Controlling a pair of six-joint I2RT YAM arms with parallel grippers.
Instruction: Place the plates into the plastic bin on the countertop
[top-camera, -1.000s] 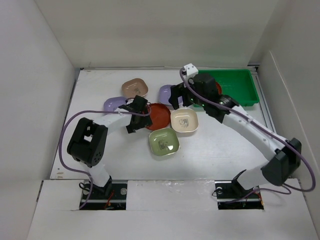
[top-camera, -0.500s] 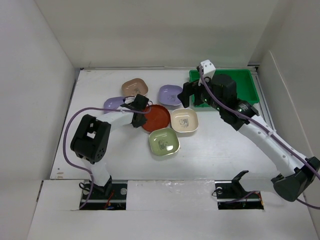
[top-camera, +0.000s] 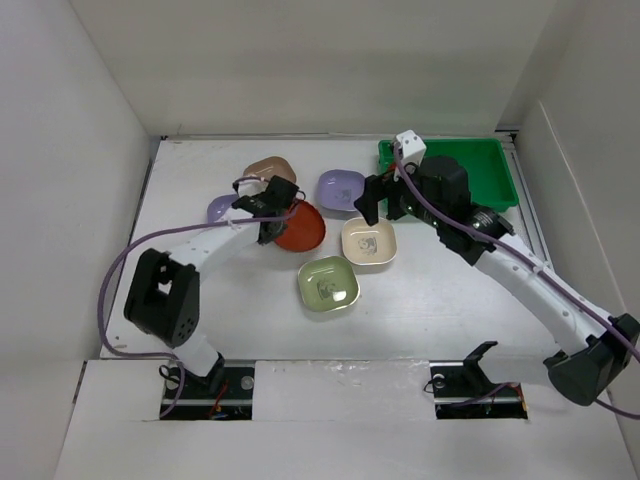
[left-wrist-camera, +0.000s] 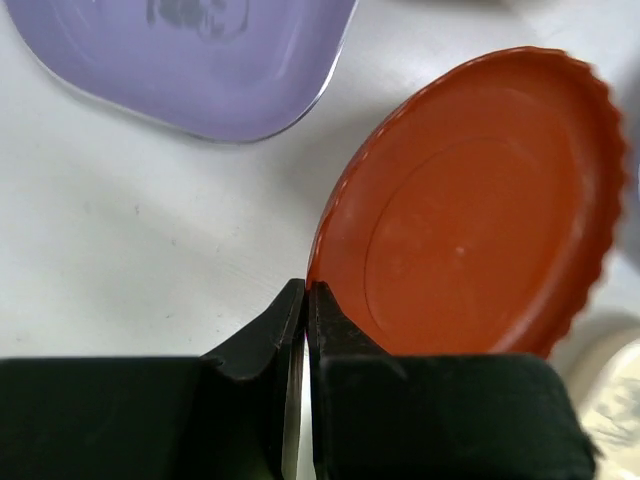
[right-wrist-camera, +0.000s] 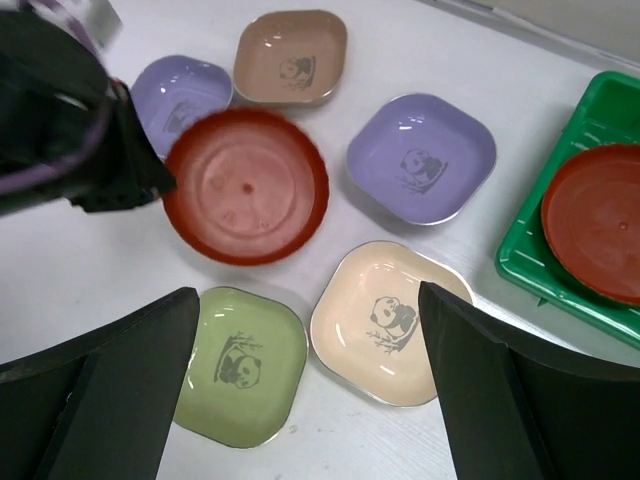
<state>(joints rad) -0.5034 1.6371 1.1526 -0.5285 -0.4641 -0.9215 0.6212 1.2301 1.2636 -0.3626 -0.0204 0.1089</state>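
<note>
A white counter (top-camera: 200, 300) walled in white fills the overhead view. The green plastic bin (top-camera: 500, 165) sits at upper right, with one red plate (right-wrist-camera: 600, 220) lying flat in it. The left claw (left-wrist-camera: 307, 290), its tips pressed together, pinches the rim of the other red plate (top-camera: 303, 228), which is tilted near the frame's centre. Around it are a lilac dish (top-camera: 222, 208) to the left, a tan dish (top-camera: 270, 168) above, a second lilac dish (top-camera: 341, 188) at upper right, a cream dish (top-camera: 368, 243) to the right and a pale green dish (top-camera: 327, 282) below. The right claw (right-wrist-camera: 308, 292) hangs spread wide above the cream dish, holding nothing.
</note>
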